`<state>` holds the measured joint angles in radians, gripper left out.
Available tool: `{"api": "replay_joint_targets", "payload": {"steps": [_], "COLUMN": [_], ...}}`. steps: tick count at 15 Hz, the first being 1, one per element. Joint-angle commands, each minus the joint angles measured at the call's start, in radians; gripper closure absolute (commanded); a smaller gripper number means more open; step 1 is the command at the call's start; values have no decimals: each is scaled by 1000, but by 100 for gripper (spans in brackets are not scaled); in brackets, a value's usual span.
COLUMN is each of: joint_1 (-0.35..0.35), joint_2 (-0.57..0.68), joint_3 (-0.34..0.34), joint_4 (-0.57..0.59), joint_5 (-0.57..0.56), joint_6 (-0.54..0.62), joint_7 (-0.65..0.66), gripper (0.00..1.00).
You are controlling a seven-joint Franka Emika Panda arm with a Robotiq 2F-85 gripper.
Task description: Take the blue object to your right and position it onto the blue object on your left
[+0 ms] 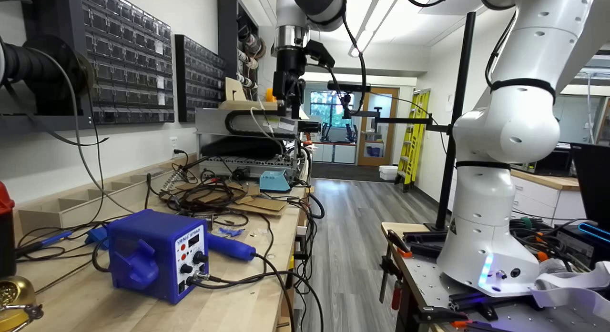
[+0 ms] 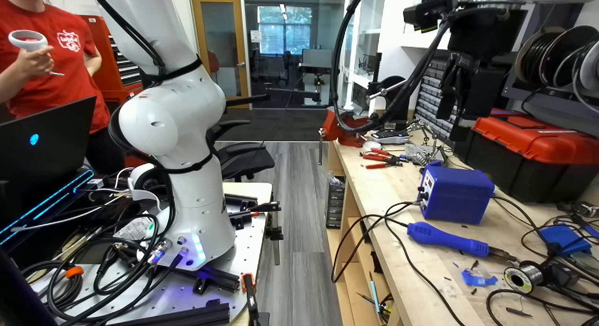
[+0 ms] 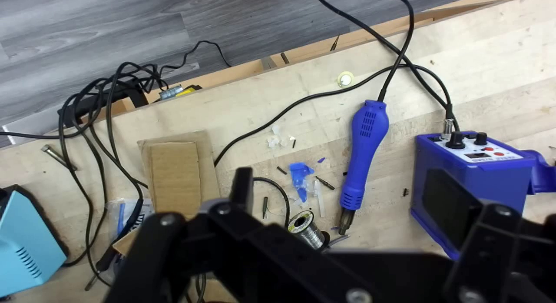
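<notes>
The blue object to my right is a blue handle-like tool with a dark metal nozzle (image 3: 367,142). It lies flat on the wooden bench with a black cable at its rear end. It shows in both exterior views (image 1: 231,247) (image 2: 449,238); its nozzle is hidden behind the box in one of them. The blue object on my left is a blue box with a pale knobbed panel (image 1: 157,227), also in an exterior view (image 2: 458,195) and the wrist view (image 3: 482,181). A blue cradle (image 1: 138,270) sticks out from its side. My gripper (image 3: 341,181) is open and empty, high above the bench (image 1: 289,110) (image 2: 453,115).
A solder spool (image 3: 308,231) lies near the nozzle. Cardboard (image 3: 173,177), loose cables and a small teal box (image 1: 275,181) are further along the bench. A red-and-black toolbox (image 2: 533,143) stands behind the blue box. The tool's cable loops over the bench edge.
</notes>
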<state>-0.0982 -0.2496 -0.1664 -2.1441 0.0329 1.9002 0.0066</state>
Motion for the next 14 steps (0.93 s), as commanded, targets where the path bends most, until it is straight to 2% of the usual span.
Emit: {"api": "replay_joint_targets", "payload": {"steps": [1, 8, 14], "joint_1": [-12, -4, 2], "joint_2": [1, 28, 191], "joint_3": [11, 34, 86], "joint_4": [3, 8, 48], "joint_5": [3, -1, -33], "joint_6": [-3, 16, 213], "joint_7": [-3, 36, 192], "gripper": [0, 0, 0]}}
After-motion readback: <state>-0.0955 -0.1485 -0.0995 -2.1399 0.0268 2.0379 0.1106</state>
